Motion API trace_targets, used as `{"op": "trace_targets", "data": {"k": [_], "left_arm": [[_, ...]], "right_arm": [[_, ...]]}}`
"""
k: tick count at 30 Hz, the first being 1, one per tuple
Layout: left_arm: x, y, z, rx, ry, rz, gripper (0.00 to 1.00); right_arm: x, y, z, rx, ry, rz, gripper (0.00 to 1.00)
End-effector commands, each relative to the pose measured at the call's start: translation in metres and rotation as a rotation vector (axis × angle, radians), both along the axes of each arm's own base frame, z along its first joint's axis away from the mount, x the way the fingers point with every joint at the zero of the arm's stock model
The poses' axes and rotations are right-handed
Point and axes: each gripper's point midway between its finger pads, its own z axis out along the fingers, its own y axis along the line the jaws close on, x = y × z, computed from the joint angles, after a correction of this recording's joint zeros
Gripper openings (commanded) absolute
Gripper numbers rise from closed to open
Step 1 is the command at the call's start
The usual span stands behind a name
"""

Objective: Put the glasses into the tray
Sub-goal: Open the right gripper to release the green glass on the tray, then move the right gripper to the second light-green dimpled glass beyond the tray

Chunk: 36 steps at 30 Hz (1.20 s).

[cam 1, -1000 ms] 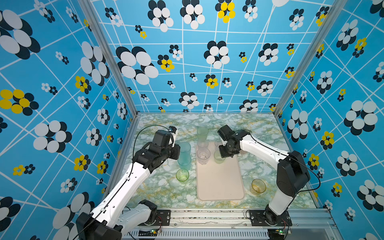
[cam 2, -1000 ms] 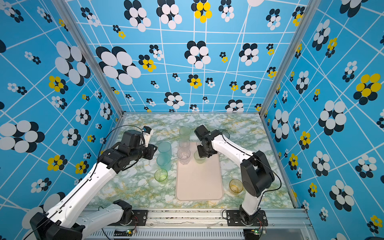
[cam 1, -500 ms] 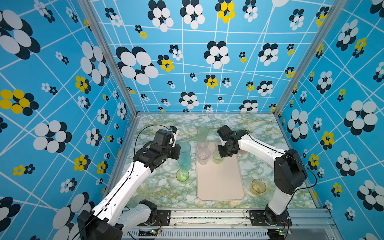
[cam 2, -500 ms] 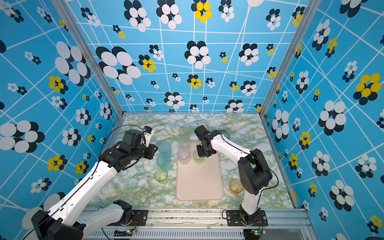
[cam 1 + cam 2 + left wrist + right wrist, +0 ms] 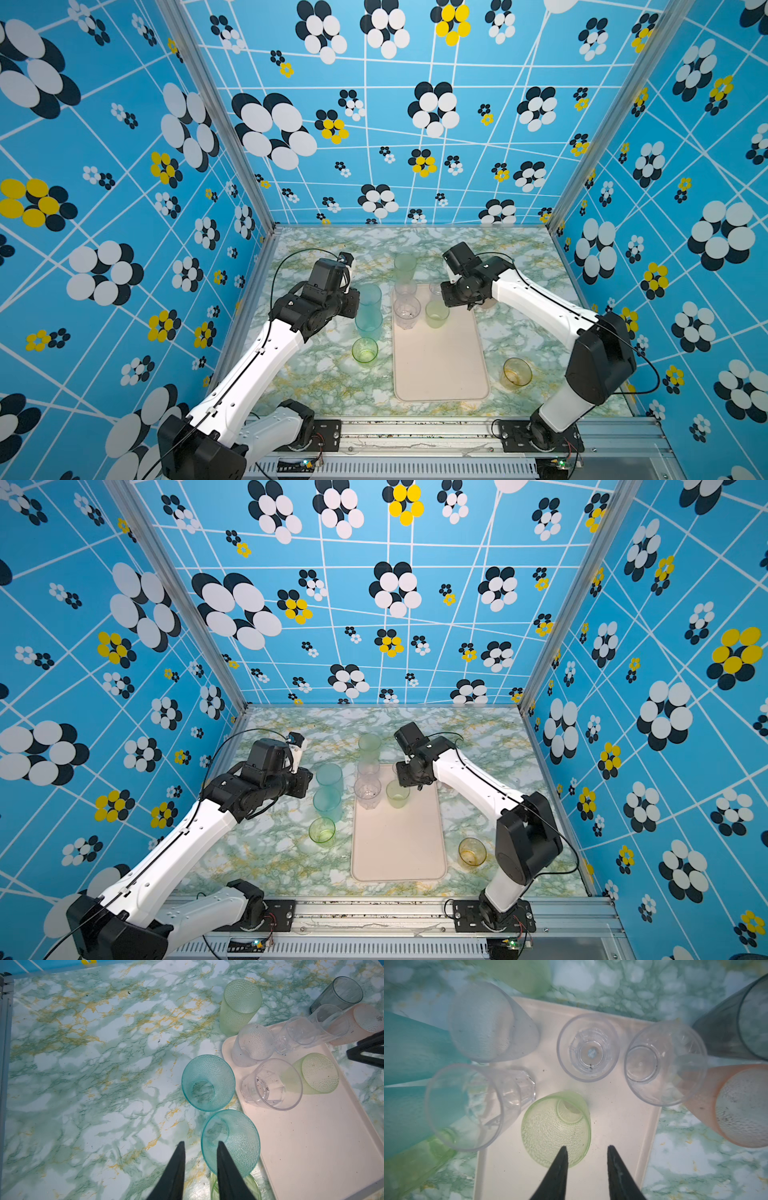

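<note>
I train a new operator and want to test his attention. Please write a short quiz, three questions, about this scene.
1. True or false: the amber tumbler stands outside the tray.
2. The jaws of the right gripper are: A. shut on a glass; B. apart; C. shut and empty.
3. How many teal tumblers stand beside the tray?
Key: 1 true; 2 B; 3 two.

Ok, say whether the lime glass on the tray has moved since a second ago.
No: the lime glass keeps its spot beside the clear glass at the tray's far end.
</note>
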Motion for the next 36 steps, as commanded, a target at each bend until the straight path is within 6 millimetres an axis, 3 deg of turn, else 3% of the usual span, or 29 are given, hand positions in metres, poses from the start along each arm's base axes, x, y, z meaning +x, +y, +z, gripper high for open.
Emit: {"op": "trace_targets", "data": {"k": [1, 6, 15, 20, 21, 26, 36], "left_arm": [[0.007, 0.005, -0.007, 0.039, -0.024, 0.024, 0.28], [0.015, 0.001, -0.005, 0.015, -0.043, 0.030, 0.28], [0.033, -0.008, -0.014, -0.081, 0.011, 0.012, 0.28], [0.037, -0.012, -0.014, -0.088, 0.013, 0.003, 0.28], [0.038, -0.011, -0.013, -0.088, 0.011, 0.003, 0.28], [0.041, -0.014, -0.014, -0.086, 0.015, -0.007, 0.29], [0.049, -0.018, -0.010, -0.092, 0.006, -0.020, 0.28]], "right_arm": [[0.018, 0.012, 0.041, 0.068, -0.096, 0.018, 0.35], [0.044, 0.029, 0.047, 0.066, -0.102, 0.042, 0.35], [0.093, 0.066, 0.028, 0.080, -0.037, 0.073, 0.33], [0.111, 0.074, 0.019, 0.076, -0.009, 0.069, 0.32], [0.115, 0.075, 0.007, 0.064, 0.013, 0.068, 0.32], [0.130, 0.078, -0.008, 0.058, 0.037, 0.053, 0.31], [0.144, 0.080, -0.027, 0.051, 0.065, 0.039, 0.30]]}}
